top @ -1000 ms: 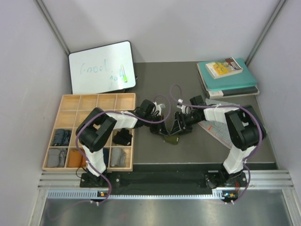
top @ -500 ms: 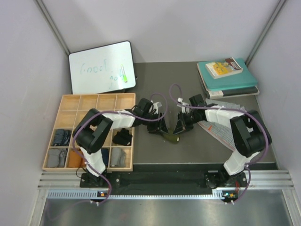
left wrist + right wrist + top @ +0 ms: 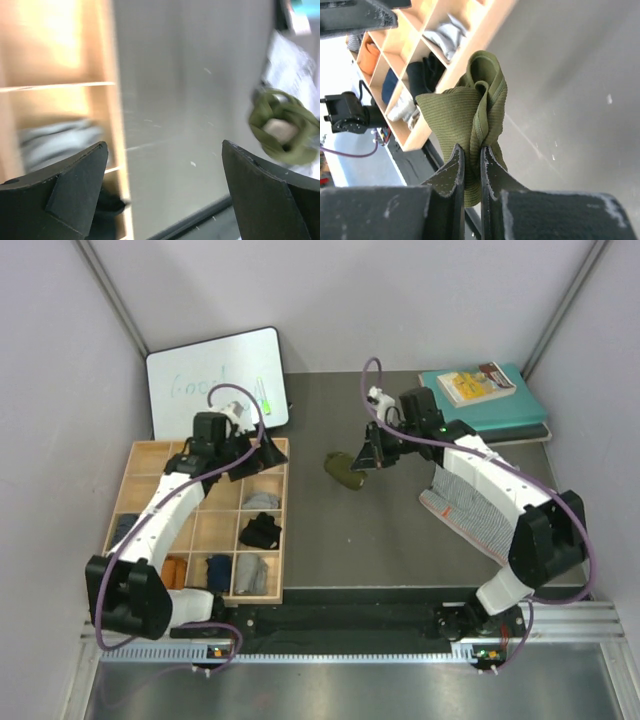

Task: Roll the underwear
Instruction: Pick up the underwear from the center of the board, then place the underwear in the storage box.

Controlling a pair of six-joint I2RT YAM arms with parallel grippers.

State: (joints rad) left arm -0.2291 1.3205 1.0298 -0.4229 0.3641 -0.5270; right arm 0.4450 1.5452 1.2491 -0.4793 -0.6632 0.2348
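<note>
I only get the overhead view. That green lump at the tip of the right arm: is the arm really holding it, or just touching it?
Observer: Holding it. The right wrist view shows the right fingers shut on a fold of the olive underwear.
Operator: What about the other arm's fingers?
Observer: In their own wrist view the left fingers stand wide apart, with nothing between them.
Operator: Is the green one a neat roll?
Observer: From the left wrist view it is a bunched, knot-like bundle, with a cream patch showing in its middle.
</note>
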